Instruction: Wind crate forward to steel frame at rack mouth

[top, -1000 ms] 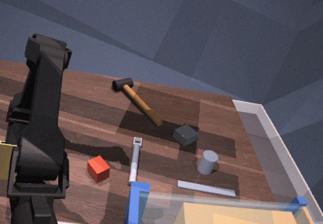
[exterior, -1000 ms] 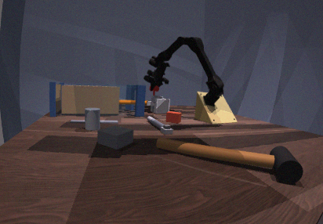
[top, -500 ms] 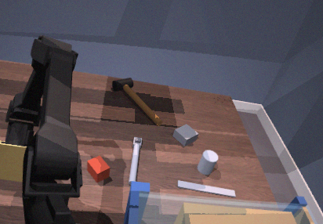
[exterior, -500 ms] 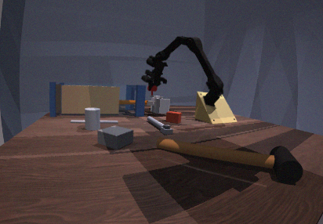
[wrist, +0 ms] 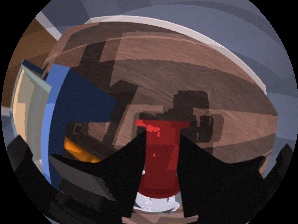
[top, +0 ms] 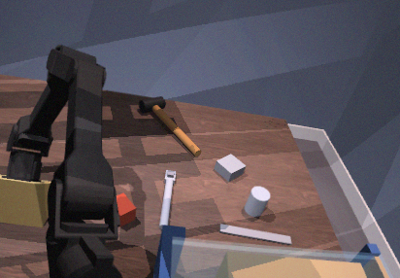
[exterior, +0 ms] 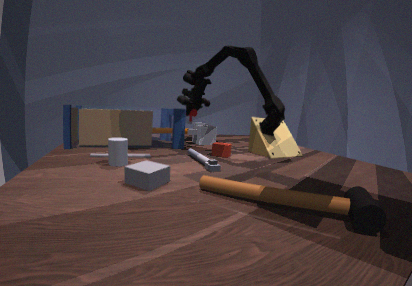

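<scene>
My gripper (wrist: pixel 160 135) (exterior: pixel 192 111) is shut on a red grip (wrist: pixel 162 172) (exterior: pixel 192 116), which stands upright between the fingers, its flanged end showing in the wrist view. A pale metal part (wrist: pixel 157 203) shows beneath it. In the exterior view the grip is just above the pale winch (exterior: pixel 205 134); whether a key sits in the hole is hidden. An orange strap (exterior: pixel 170 131) (wrist: pixel 77 149) runs from the crate (exterior: pixel 115 127) (top: pixel 294 269) to the winch side. The crate looks flat in the cubby, behind the blue frame post (exterior: pixel 179 129) (wrist: pixel 57 102). A gap remains visible between them.
A silver wrench-like tool (top: pixel 168 199) (exterior: pixel 200 157), red block (top: pixel 125 210) (exterior: pixel 222 149), grey block (top: pixel 229 167) (exterior: pixel 147 175), pale cylinder (top: pixel 257 201) (exterior: pixel 118 152), flat bar (top: pixel 255 234), mallet (top: pixel 175 128) (exterior: pixel 278 195) and yellow wedge (top: pixel 13 199) (exterior: pixel 283 144) lie around.
</scene>
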